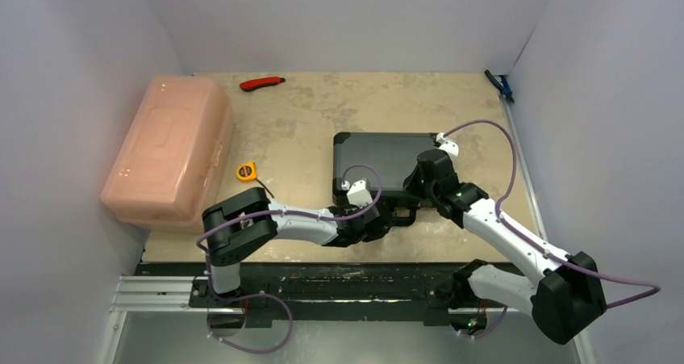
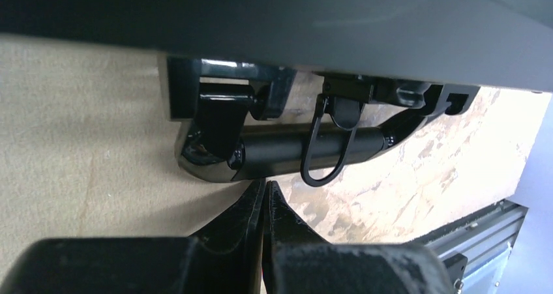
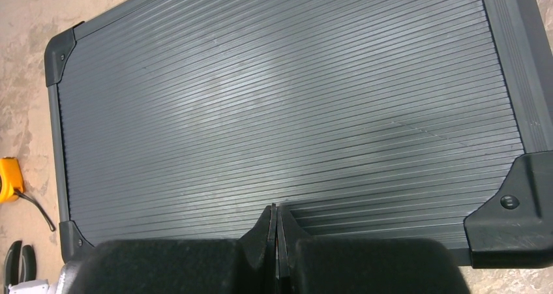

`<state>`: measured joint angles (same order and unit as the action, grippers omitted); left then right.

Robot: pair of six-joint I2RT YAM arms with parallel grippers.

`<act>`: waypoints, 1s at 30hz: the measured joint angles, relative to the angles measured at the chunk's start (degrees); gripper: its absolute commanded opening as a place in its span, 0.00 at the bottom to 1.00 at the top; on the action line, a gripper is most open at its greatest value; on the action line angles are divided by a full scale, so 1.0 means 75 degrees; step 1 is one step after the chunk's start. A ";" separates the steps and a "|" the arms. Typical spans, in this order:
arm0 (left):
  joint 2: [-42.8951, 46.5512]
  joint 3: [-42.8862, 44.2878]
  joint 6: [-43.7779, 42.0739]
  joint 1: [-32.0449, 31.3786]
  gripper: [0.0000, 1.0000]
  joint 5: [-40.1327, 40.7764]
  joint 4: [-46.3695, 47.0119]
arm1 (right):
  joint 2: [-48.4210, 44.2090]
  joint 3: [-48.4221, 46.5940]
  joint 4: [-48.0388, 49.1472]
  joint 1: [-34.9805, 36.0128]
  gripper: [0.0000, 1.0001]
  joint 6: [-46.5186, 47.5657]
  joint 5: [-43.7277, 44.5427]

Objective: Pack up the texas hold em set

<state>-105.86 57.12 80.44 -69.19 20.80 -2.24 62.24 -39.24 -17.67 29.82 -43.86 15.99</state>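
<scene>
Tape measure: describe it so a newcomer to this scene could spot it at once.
Start at the big pink box on the table, left side. Between it and the black case lies the small tape measure. It is the only yellow thing; the knife at the far edge is red.

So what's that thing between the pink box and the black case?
A small yellow tape measure, on the table nearer the pink box than the black case; the top view shows it.

We see soft, even overhead light on the bench (image 1: 306,122), a pale sheen across the ribbed briefcase (image 3: 293,111), and dark, blurred jaws close to both wrist lenses.
</scene>
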 measured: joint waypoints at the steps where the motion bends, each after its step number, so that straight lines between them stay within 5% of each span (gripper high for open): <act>1: -0.0009 0.0000 0.0006 0.0000 0.00 0.0073 0.0003 | -0.0020 0.0009 -0.0026 0.0000 0.00 -0.0003 0.0003; 30: -0.0187 0.0612 -0.0490 -0.0009 0.00 0.0498 0.0440 | -0.0052 0.0017 -0.0052 0.0000 0.00 -0.0003 0.0003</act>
<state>-107.26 61.71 76.77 -69.25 24.53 1.06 61.84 -39.11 -18.06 29.82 -43.88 16.01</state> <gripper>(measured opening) 0.003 0.004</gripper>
